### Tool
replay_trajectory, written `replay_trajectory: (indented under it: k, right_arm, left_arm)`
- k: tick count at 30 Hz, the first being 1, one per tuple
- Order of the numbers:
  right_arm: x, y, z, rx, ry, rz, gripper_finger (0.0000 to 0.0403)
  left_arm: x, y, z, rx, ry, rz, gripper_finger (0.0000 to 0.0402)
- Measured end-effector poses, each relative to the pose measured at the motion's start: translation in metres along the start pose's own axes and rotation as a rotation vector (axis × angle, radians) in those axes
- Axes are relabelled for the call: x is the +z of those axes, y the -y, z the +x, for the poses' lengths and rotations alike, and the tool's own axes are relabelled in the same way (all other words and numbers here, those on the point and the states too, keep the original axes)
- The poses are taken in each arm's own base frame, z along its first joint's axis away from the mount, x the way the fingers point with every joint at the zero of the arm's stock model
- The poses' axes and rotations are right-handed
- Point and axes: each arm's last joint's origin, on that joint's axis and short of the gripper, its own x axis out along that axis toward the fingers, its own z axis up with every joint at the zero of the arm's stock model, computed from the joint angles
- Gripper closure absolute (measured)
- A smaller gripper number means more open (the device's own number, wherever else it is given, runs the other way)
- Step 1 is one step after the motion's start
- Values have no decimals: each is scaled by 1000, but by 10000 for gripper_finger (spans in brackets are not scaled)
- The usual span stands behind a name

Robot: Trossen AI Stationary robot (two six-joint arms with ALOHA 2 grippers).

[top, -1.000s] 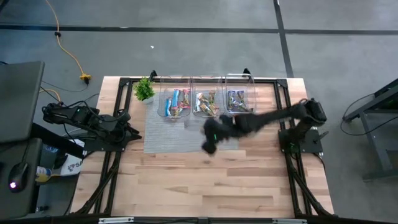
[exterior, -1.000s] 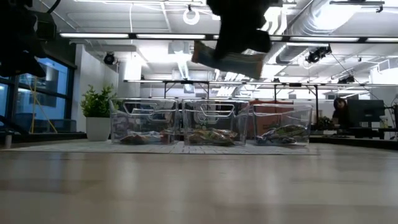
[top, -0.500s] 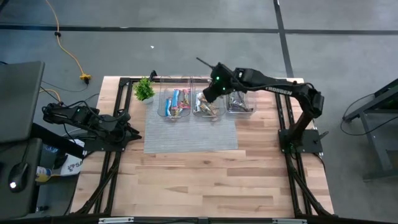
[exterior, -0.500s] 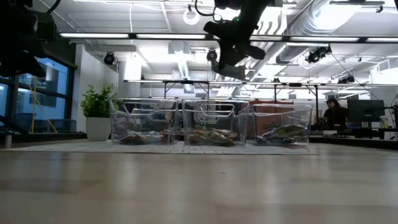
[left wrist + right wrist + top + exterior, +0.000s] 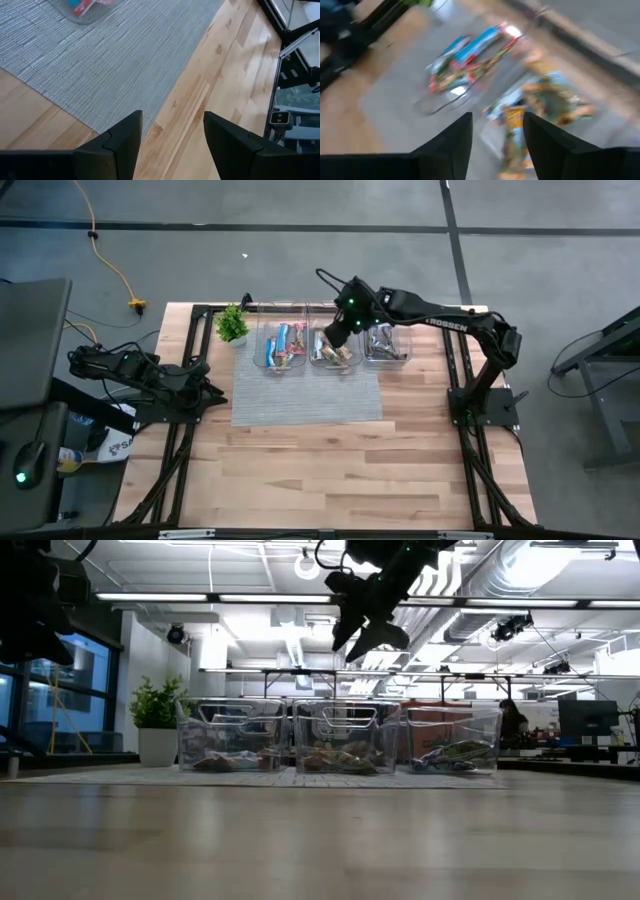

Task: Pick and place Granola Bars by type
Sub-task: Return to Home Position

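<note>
1. Far left of the middle bin (image 5: 333, 311), off the grey mat (image 5: 300, 402), the left arm sits folded at the counter (image 5: 330, 470) edge. The left gripper (image 5: 172, 119) has its fingers part open with nothing between them, over bare wood beside the mat's corner.
2. A small potted plant (image 5: 232, 325) stands left of the middle bin, beyond the left bin (image 5: 262, 330).
3. The left bin, a clear one touching or just beside the middle bin, holds Granola Bars (image 5: 283, 346) in blue and pink-red wrappers, heaped on its floor.
4. The middle bin stands on the mat's far edge and holds tan-wrapped bars (image 5: 336, 356), lying loose on its floor.
5. The right gripper (image 5: 362, 638) hangs well above the middle bin. Its arm reaches in across the right bin (image 5: 404, 320). The gripper's fingers are part open and carry nothing, as the blurred right wrist view shows.
6. The right bin, just to the right of the middle bin, holds purple-wrapped bars (image 5: 384, 345).
7. In the room beyond, to the right of the middle bin in the low view, a person (image 5: 511, 718) is by a desk.
</note>
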Motion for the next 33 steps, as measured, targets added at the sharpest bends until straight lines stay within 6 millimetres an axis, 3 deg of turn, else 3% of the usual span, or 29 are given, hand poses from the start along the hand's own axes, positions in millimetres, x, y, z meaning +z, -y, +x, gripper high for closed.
replay_trajectory:
  k: [6, 9, 14, 24, 33]
  right_arm:
    - [-9, -16, -5, 192, -92, -68, 265]
    - [-12, -30, -25, 226, -56, -150, 301]
    - [-16, -46, -78, 249, 84, -279, 393]
    - [-49, -63, -195, 375, 295, -409, 402]
    - [-86, -53, -283, 412, 530, -414, 402]
  left_arm:
    - [0, -7, -10, -29, 107, -7, 197]
    - [-1, -15, -20, -91, 195, -27, 197]
    - [0, -16, -25, -128, 213, 9, 197]
    - [-7, 5, 24, -481, 247, 181, 197]
    - [-17, 1, 61, -594, 352, 169, 197]
